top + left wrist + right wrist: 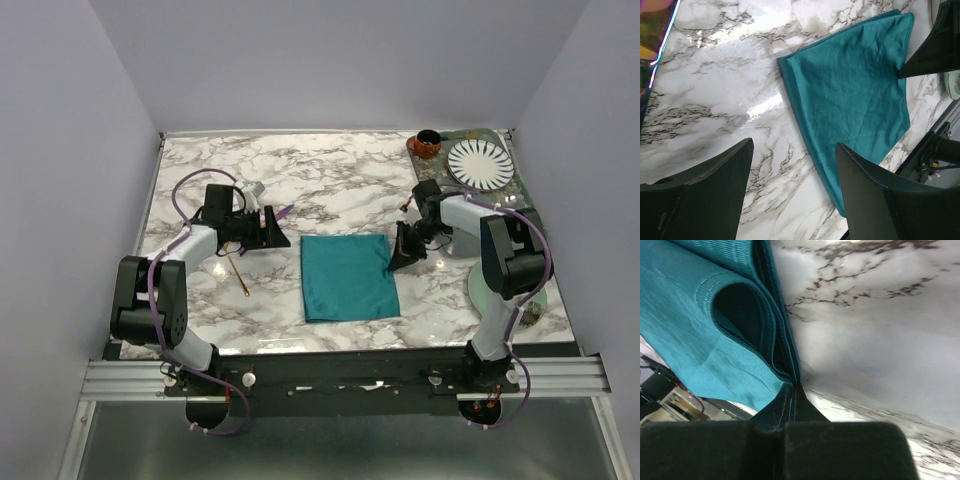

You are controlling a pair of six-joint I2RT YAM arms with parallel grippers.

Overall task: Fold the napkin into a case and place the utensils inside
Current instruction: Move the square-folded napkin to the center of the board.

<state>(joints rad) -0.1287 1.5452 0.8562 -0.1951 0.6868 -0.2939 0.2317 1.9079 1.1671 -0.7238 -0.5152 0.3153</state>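
Note:
The teal napkin (349,277) lies folded in layers mid-table, and also shows in the left wrist view (850,95). My right gripper (404,252) is shut on its right edge; the right wrist view shows the jaws pinching the stacked folds (765,335). My left gripper (262,229) is open and empty above the marble just left of the napkin, its fingers (715,190) wide apart. The gold utensil (238,272) lies on the table below the left gripper. The iridescent purple utensil (286,211) pokes out by the left gripper and shows at the corner of the left wrist view (655,25).
A striped black-and-white plate (480,163) and a brown cup (428,144) sit on a tray at the back right. A pale green saucer (495,292) lies under the right arm. The right gripper's finger (935,45) shows in the left wrist view.

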